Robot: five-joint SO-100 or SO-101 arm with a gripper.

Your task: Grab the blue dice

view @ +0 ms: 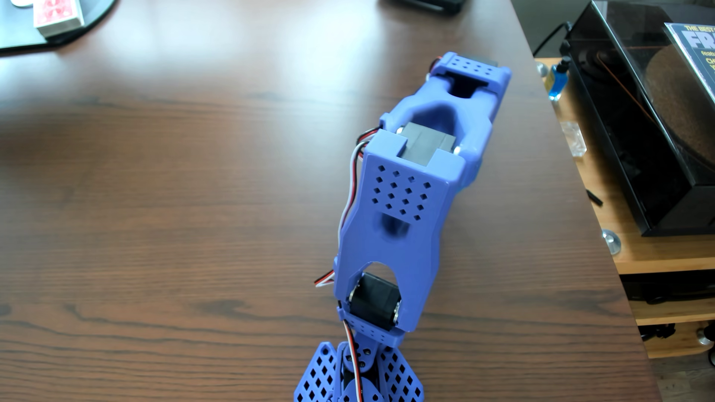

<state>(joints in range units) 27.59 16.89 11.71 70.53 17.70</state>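
I see the folded blue arm (410, 201) over the brown tabletop (174, 193). Its hand is out of view, so I cannot tell its state. No blue dice shows anywhere; I judge the grab not yet done.

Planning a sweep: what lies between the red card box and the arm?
The view shows the dark mat's edge, then bare table up to the arm.

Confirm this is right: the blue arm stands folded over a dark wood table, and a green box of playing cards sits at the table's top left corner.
Not quite. The view shows the box of playing cards is red, not green. The rest holds: the blue arm stands folded over the dark wood table, with the box at the top left corner.
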